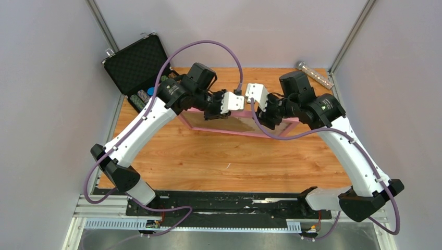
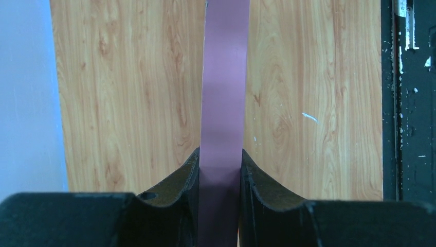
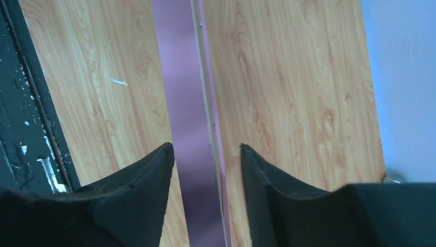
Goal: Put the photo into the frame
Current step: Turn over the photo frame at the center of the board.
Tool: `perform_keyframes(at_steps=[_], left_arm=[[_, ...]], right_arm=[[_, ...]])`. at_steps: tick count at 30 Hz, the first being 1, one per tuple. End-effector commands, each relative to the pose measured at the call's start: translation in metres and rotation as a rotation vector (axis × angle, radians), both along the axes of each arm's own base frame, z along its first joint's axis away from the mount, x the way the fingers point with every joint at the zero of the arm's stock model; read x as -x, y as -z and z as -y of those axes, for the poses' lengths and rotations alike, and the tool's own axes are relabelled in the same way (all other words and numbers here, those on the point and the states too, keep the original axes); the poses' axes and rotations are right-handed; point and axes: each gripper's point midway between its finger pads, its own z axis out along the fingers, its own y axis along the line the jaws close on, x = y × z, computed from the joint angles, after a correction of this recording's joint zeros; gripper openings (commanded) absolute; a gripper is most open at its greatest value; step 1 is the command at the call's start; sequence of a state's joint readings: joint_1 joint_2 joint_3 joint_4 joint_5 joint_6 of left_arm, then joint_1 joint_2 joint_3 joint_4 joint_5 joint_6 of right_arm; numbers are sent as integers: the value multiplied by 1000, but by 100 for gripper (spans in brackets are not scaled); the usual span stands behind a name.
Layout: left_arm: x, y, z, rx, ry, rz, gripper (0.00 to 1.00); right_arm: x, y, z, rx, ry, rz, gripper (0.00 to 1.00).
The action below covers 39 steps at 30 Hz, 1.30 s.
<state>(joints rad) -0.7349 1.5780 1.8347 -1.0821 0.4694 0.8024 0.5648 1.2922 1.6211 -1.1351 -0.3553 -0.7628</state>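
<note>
**We hold the frame (image 2: 224, 77) by its pink rail, out at the far middle of the table (image 1: 219, 161).**
Our left gripper (image 2: 219, 160) pinches the rail, with both fingers pressed on it. Our right gripper (image 3: 205, 154) sits around the rail with its fingers apart and a gap on each side, so it holds nothing. We cannot see the photo in any view, so it may be hidden or not in yet. To do this step well, we should hold the left pinch firm, line up the right fingers evenly, and squeeze slowly so the thin rail does not twist or slip.
</note>
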Motion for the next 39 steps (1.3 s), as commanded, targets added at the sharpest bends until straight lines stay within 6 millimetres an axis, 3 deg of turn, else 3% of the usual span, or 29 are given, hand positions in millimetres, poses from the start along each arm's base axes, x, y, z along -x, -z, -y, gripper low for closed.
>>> perform_keyframes(at_steps=[1, 8, 17, 25, 30, 34, 39], left_arm=[[1, -16, 2, 36, -45, -19, 0], [-3, -22, 3, 51, -107, -49, 0], [-16, -43, 15, 150, -254, -139, 0], [-34, -66, 21, 284, -413, -255, 0], [-55, -73, 14, 376, -547, -347, 0], [-73, -62, 4, 436, -663, -451, 0], [-98, -28, -18, 502, -812, -595, 0]], right_arm=[[-9, -32, 1, -85, 56, 96, 56], [-17, -51, 16, -139, 180, 122, 78], [-26, -97, 50, -265, 383, 207, 80], [-42, -114, 82, -347, 570, 215, 80], [-51, -111, 92, -382, 638, 186, 79], [-55, -100, 95, -387, 660, 156, 79], [-60, -87, 97, -391, 680, 128, 79]])
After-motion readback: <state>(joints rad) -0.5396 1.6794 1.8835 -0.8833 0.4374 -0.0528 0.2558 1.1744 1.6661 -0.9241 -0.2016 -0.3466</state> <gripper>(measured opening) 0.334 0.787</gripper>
